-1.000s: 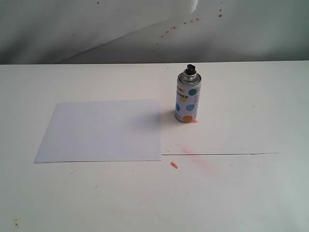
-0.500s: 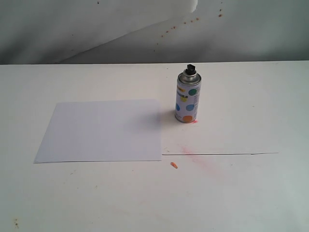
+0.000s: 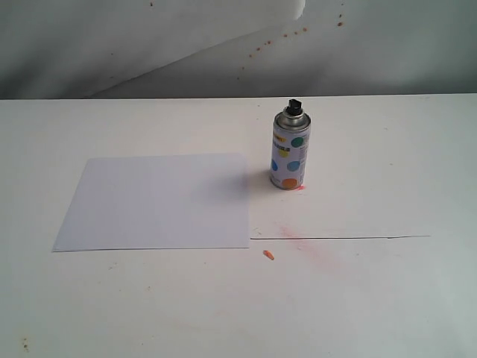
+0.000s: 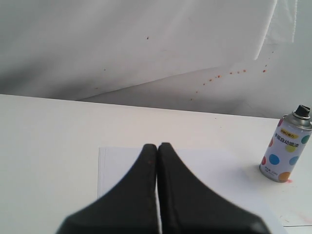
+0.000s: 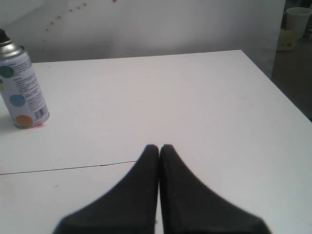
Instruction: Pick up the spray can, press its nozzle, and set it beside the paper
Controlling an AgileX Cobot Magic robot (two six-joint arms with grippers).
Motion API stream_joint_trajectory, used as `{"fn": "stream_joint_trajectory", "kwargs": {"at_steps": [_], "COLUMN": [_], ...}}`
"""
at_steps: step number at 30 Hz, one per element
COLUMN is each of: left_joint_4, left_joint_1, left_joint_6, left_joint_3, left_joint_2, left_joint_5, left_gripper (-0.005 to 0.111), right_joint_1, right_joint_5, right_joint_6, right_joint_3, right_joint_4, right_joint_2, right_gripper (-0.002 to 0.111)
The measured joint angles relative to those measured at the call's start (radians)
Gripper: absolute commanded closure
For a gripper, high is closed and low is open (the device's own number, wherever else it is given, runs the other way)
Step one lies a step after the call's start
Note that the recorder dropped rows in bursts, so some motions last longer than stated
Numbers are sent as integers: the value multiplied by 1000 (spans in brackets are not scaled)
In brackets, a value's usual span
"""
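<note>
Left gripper was seen closed, nothing held | right gripper was seen closed, nothing held | spray can was stood upright just right of paper, at its far corner.

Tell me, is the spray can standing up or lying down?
Standing up: the spray can rests on its base, nozzle on top.

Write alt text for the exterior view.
A dotted white spray can with a black nozzle stands upright on a white table, just right of a flat sheet of paper and not touching it. A small orange fleck and a faint pink smear mark the table nearer the camera; no arm is in view.
</note>
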Motion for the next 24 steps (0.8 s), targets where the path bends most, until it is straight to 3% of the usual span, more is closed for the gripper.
{"fn": "stream_joint_trajectory", "kwargs": {"at_steps": [17, 18, 20, 21, 24], "left_joint_4": [24, 62, 303, 517, 849], "left_joint_1": [0, 0, 0, 0, 0], "left_joint_6": [-8, -27, -194, -392, -728], "left_joint_3": [0, 0, 0, 0, 0], "left_joint_2": [-23, -41, -95, -125, -161], "left_joint_5": [0, 2, 33, 51, 54], "left_gripper": [107, 107, 107, 107, 107], "right_joint_1": [0, 0, 0, 0, 0], "right_joint_5": [2, 2, 2, 2, 2], "right_joint_6": [0, 0, 0, 0, 0], "right_joint_3": [0, 0, 0, 0, 0], "right_joint_4": [0, 0, 0, 0, 0], "right_joint_2": [0, 0, 0, 0, 0], "right_gripper": [108, 108, 108, 108, 108]}}
